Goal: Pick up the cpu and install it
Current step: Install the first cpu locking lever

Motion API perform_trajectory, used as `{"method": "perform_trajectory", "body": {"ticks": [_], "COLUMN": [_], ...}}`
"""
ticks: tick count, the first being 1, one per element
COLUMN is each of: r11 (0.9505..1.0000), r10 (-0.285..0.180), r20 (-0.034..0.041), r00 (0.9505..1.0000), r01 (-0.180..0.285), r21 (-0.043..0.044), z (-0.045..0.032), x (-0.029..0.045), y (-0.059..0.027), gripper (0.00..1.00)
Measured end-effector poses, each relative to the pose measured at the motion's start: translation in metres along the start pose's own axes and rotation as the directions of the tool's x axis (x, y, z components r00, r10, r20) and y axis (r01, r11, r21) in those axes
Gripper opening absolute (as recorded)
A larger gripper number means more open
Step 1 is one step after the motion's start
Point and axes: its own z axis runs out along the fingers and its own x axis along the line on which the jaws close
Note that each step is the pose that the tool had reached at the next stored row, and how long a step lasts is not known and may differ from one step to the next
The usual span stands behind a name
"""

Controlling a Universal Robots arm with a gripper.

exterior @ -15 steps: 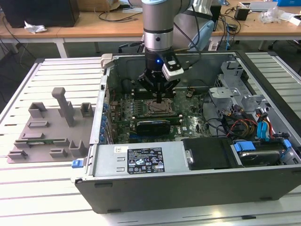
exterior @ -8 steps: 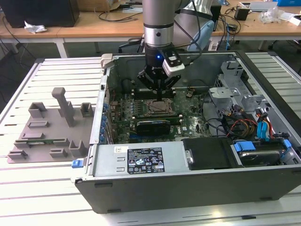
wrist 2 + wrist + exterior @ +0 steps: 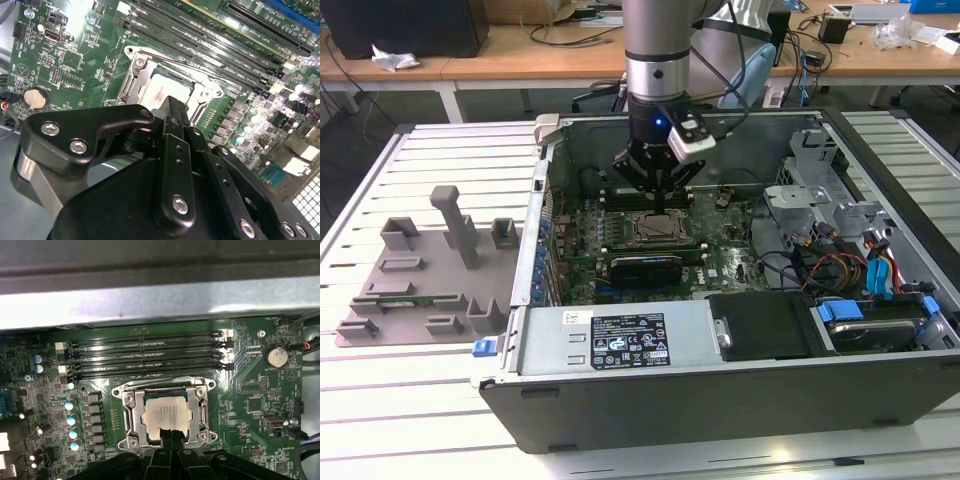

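We see the small silvery-grey square cpu already seated in the metal-framed motherboard socket, while our black pincer hangs just above it, fingers together and empty.

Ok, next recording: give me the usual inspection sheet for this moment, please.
Surface: white slatted table carrying an open computer case.
Job's things: the cpu lies in the motherboard socket, silvery top showing.
Clutter: grey fixture plate with blocks, at the exterior view's left of the case.
Gripper: the gripper stands over the socket, its tips at the cpu's edge in the first wrist view; it is shut and empty.
Cables: coloured bundle inside the case.
Surroundings: wooden desks behind.
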Motion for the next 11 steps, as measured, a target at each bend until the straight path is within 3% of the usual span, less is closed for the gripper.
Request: {"method": "perform_trajectory", "body": {"ticks": [5,11], "r11": [0.9998,0.9990], "r10": [-0.012,-0.018], "r20": [0.0001,-0.0005], "r00": [0.9999,0.9998], "r01": [0.012,0.018], "r21": [-0.0184,-0.0419], "z": [0.0009,0.0026], "x": [-0.0004,-0.0014], "y": [-0.0056,-0.0188], "gripper": [0.11,0.11]}}
